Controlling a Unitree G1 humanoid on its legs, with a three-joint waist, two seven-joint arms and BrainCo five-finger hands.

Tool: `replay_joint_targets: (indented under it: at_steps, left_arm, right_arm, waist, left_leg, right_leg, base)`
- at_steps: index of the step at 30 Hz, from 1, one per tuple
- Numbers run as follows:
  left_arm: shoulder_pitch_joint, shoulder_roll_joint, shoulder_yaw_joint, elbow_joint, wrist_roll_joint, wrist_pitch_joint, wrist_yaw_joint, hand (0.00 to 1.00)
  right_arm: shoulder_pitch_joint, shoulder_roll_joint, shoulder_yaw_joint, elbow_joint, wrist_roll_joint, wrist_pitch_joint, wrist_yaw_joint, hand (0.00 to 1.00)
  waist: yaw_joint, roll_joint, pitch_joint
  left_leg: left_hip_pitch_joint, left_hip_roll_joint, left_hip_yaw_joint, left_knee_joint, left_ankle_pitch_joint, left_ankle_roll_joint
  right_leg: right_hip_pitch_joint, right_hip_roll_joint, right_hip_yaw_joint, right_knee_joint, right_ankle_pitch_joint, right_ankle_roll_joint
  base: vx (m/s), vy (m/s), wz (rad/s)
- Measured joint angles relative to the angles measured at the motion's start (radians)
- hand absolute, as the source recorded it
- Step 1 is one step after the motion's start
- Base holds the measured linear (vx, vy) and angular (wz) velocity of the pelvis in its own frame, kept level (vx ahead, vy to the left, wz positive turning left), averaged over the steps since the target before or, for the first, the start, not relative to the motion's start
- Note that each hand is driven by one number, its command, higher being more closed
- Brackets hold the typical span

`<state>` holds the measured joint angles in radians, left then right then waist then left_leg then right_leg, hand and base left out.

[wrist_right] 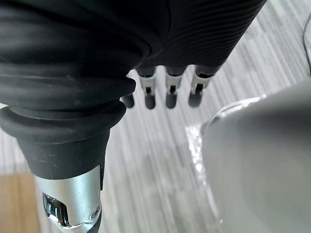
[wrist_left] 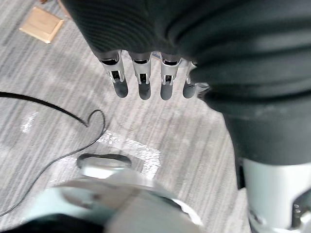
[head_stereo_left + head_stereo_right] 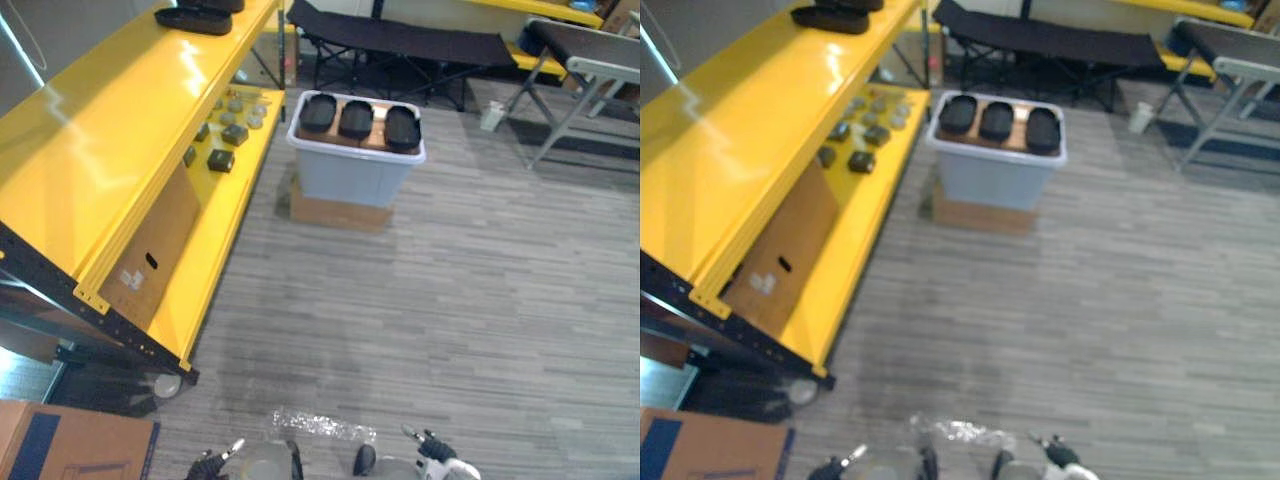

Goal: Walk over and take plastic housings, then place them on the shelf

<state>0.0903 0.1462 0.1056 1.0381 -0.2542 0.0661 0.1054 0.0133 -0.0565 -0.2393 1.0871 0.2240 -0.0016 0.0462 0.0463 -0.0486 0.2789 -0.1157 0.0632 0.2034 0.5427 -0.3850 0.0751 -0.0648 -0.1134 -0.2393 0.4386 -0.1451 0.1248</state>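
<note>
Nearest to us, low at our own front, the left robot hand (image 2: pixel 141 80) hangs with its fingers straight and a little apart above the grey striped floor (image 3: pixel 480 300), holding nothing. The right robot hand (image 1: pixel 168 90) hangs the same way, fingers straight and empty. Along our left side the long yellow shelf (image 3: pixel 110 140) runs away from us, its lower level carrying a leaning cardboard sheet (image 3: pixel 150 255) and, farther on, a scatter of small dark parts (image 3: pixel 222 160). The plastic housings (image 3: pixel 357 118) lie well ahead of both hands, almost straight in front. They are three black ovals side by side across the top of a pale grey bin (image 3: pixel 350 175), which stands on a flat carton (image 3: pixel 338 212) near the shelf's far stretch. Each housing's long axis points away from us, so we judge that a reach from the near side would meet a short end first. The bin sits roughly midway between our arms, so neither is clearly nearer, and walking up has to come first. A single housing (image 3: pixel 193 18) already rests far along the shelf's top level, and a black folding cot (image 3: pixel 400 42) stands behind the bin.
</note>
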Motion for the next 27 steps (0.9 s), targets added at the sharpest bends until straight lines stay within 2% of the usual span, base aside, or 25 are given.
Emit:
replay_joint_targets:
  at_steps: [1,2,3,5,6,9,11,12,13,14,15,16,17,18,19,20,21,22,23,24,25,26,27]
  left_arm:
    - [-0.003,-0.001,0.003,-0.001,-0.001,-0.001,0.0,0.0]
    - [-0.006,0.009,0.011,-0.001,-0.002,-0.001,0.0,0.0]
    - [-0.008,0.01,0.013,-0.001,-0.003,0.0,0.0,0.0]
    - [-0.025,0.004,0.03,-0.006,-0.001,0.001,-0.003,0.0]
    - [-0.035,0.008,0.031,-0.006,0.0,0.006,-0.002,0.0]
    - [-0.046,-0.003,0.049,-0.007,-0.002,0.009,0.0,0.0]
    - [-0.046,-0.007,0.05,-0.01,-0.012,0.011,0.003,0.0]
    - [-0.047,-0.016,0.05,-0.024,-0.018,0.021,0.01,0.0]
    - [-0.046,-0.028,0.051,-0.04,-0.024,0.025,0.015,0.0]
    - [-0.039,-0.066,0.054,-0.048,-0.041,0.029,0.03,0.0]
    - [-0.046,-0.084,0.068,-0.054,-0.059,0.03,0.034,0.0]
    - [-0.049,-0.125,0.09,-0.064,-0.072,0.032,0.04,0.0]
    - [-0.048,-0.142,0.116,-0.063,-0.104,0.042,0.044,0.0]
    - [-0.047,-0.149,0.126,-0.056,-0.114,0.045,0.047,0.0]
    - [-0.043,-0.155,0.154,-0.054,-0.139,0.045,0.045,0.0]
    - [-0.035,-0.151,0.18,-0.07,-0.142,0.045,0.04,0.0]
    - [-0.021,-0.142,0.196,-0.095,-0.14,0.042,0.034,0.0]
    - [-0.01,-0.129,0.197,-0.097,-0.134,0.036,0.027,0.0]
    - [0.002,-0.124,0.201,-0.095,-0.131,0.035,0.023,0.0]
    - [0.058,-0.119,0.206,-0.088,-0.117,0.028,0.006,0.0]
    - [0.069,-0.118,0.206,-0.085,-0.116,0.025,0.003,0.0]
    - [0.1,-0.11,0.205,-0.046,-0.084,0.017,-0.004,0.0]
    - [0.109,-0.103,0.204,-0.045,-0.079,0.009,-0.01,0.0]
  right_arm:
    - [0.0,0.007,-0.005,-0.018,0.008,0.0,0.002,0.0]
    - [0.001,0.01,-0.009,-0.016,0.01,0.011,0.011,0.0]
    - [0.004,0.012,-0.017,-0.015,0.002,0.019,0.019,0.0]
    - [0.017,0.014,-0.07,-0.014,-0.006,0.032,0.029,0.0]
    - [0.04,0.015,-0.109,-0.009,-0.01,0.045,0.032,0.0]
    - [0.109,0.031,-0.168,0.006,-0.03,0.083,0.027,0.0]
    - [0.154,0.041,-0.173,0.01,-0.05,0.101,0.018,0.0]
    - [0.178,0.045,-0.171,0.013,-0.073,0.117,0.016,0.0]
    - [0.189,0.043,-0.18,0.013,-0.08,0.125,0.019,0.0]
    - [0.202,0.03,-0.176,0.007,-0.107,0.134,0.015,0.0]
    - [0.197,0.016,-0.17,0.006,-0.122,0.134,0.01,0.0]
    - [0.184,-0.002,-0.169,0.007,-0.124,0.132,-0.009,0.0]
    - [0.174,-0.026,-0.165,0.006,-0.142,0.125,-0.044,0.0]
    - [0.165,-0.038,-0.163,0.007,-0.161,0.113,-0.052,0.0]
    - [0.163,-0.051,-0.157,0.012,-0.189,0.1,-0.071,0.0]
    - [0.158,-0.056,-0.142,0.009,-0.2,0.058,-0.088,0.0]
    - [0.127,-0.064,-0.116,-0.015,-0.198,0.012,-0.1,0.0]
    - [0.074,-0.073,-0.097,-0.031,-0.198,-0.02,-0.101,0.0]
    - [0.033,-0.077,-0.083,-0.045,-0.197,-0.039,-0.105,0.0]
    - [-0.04,-0.093,-0.032,-0.1,-0.193,-0.089,-0.122,0.0]
    - [-0.051,-0.097,-0.02,-0.118,-0.19,-0.099,-0.126,0.0]
    - [-0.096,-0.09,0.044,-0.174,-0.171,-0.111,-0.136,0.0]
    - [-0.114,-0.09,0.059,-0.189,-0.159,-0.11,-0.135,0.0]
  waist:
    - [0.0,-0.002,0.026]
    - [0.003,-0.023,0.03]
    - [0.008,-0.028,0.029]
    - [0.008,-0.027,0.028]
    - [-0.001,-0.022,0.027]
    - [0.0,-0.013,0.025]
    - [-0.001,-0.002,0.024]
    - [-0.013,0.012,0.016]
    - [-0.016,0.023,0.007]
    - [-0.029,0.056,-0.024]
    - [-0.04,0.073,-0.028]
    - [-0.043,0.104,-0.028]
    - [-0.044,0.125,-0.025]
    - [-0.044,0.14,-0.021]
    - [-0.04,0.148,-0.016]
    - [-0.029,0.136,-0.011]
    - [-0.011,0.122,-0.009]
    - [0.012,0.109,-0.001]
    - [0.023,0.102,0.007]
    - [0.056,0.097,0.014]
    - [0.063,0.1,0.019]
    - [0.078,0.061,0.029]
    - [0.085,0.043,0.03]
  left_leg:
    - [0.015,0.019,0.001,0.017,-0.012,0.0]
    - [0.029,0.03,-0.001,0.02,-0.021,-0.009]
    - [0.033,0.034,-0.003,0.02,-0.026,-0.014]
    - [0.043,0.051,-0.015,0.019,-0.042,-0.03]
    - [0.045,0.052,-0.038,0.018,-0.056,-0.042]
    - [0.071,0.048,-0.055,0.018,-0.092,-0.066]
    - [0.131,0.044,-0.058,0.006,-0.131,-0.09]
    - [0.176,0.045,-0.066,-0.022,-0.152,-0.103]
    - [0.197,0.047,-0.068,-0.039,-0.157,-0.108]
    - [0.211,0.059,-0.073,-0.031,-0.158,-0.116]
    - [0.175,0.069,-0.082,0.036,-0.146,-0.126]
    - [0.111,0.091,-0.086,0.208,-0.085,-0.163]
    - [0.039,0.12,-0.091,0.397,0.029,-0.162]
    - [0.007,0.135,-0.091,0.474,0.05,-0.165]
    - [-0.04,0.141,-0.085,0.551,0.036,-0.143]
    - [-0.092,0.123,-0.083,0.536,0.032,-0.134]
    - [-0.159,0.092,-0.084,0.455,0.033,-0.129]
    - [-0.203,0.063,-0.089,0.345,0.034,-0.131]
    - [-0.221,0.049,-0.1,0.247,0.047,-0.138]
    - [-0.225,0.037,-0.135,-0.049,0.178,-0.136]
    - [-0.226,0.041,-0.14,-0.072,0.257,-0.132]
    - [-0.184,0.017,-0.116,-0.066,0.281,-0.115]
    - [-0.184,0.005,-0.114,-0.062,0.265,-0.114]
  right_leg:
    - [-0.048,0.0,0.017,0.108,-0.01,-0.001]
    - [-0.068,0.0,0.024,0.13,-0.027,-0.008]
    - [-0.079,0.0,0.026,0.123,-0.032,-0.005]
    - [-0.109,0.014,0.04,0.03,-0.035,0.01]
    - [-0.123,0.021,0.057,-0.064,-0.02,0.031]
    - [-0.148,0.021,0.058,-0.14,0.033,0.021]
    - [-0.16,0.028,0.061,-0.123,0.054,-0.004]
    - [-0.161,0.029,0.07,-0.061,0.08,-0.036]
    - [-0.169,0.028,0.068,-0.022,0.08,-0.037]
    - [-0.18,0.029,0.047,0.047,0.022,-0.052]
    - [-0.182,0.027,0.037,0.078,-0.011,-0.059]
    - [-0.171,0.024,0.03,0.113,-0.05,-0.083]
    - [-0.115,0.027,0.022,0.088,-0.074,-0.093]
    - [-0.071,0.03,0.015,0.063,-0.079,-0.098]
    - [0.027,0.029,0.012,0.006,-0.082,-0.103]
    - [0.113,0.016,0.009,-0.059,-0.082,-0.103]
    - [0.165,-0.001,0.005,-0.113,-0.082,-0.103]
    - [0.185,-0.016,0.013,-0.139,-0.083,-0.103]
    - [0.192,-0.024,0.024,-0.145,-0.084,-0.1]
    - [0.21,-0.033,0.045,-0.149,-0.116,-0.048]
    - [0.219,-0.032,0.053,-0.149,-0.126,-0.03]
    - [0.26,-0.062,0.077,-0.143,-0.161,-0.015]
    - [0.259,-0.069,0.079,-0.144,-0.161,-0.02]
  base:
    - [0.04,0.058,-0.05]
    - [0.06,0.032,-0.05]
    - [0.12,-0.02,0.02]
    - [0.17,-0.034,0.14]
    - [0.19,-0.048,0.3]
    - [0.25,-0.09,0.26]
    - [0.49,-0.224,0.18]
    - [0.46,-0.218,0.17]
    - [0.5,-0.202,0.27]
    - [0.44,-0.122,0.29]
    - [0.54,-0.151,0.29]
    - [0.54,-0.136,0.17]
    - [0.54,-0.142,0.1]
    - [0.57,-0.09,0.26]
    - [0.66,-0.051,0.42]
    - [0.72,-0.017,0.34]
    - [0.56,0.021,-0.05]
    - [0.32,0.059,-0.39]
    - [0.34,0.152,-0.94]
    - [0.27,0.131,-0.84]
    - [0.45,0.225,-0.7]
    - [0.32,0.13,-0.09]
    - [0.46,0.156,0.06]
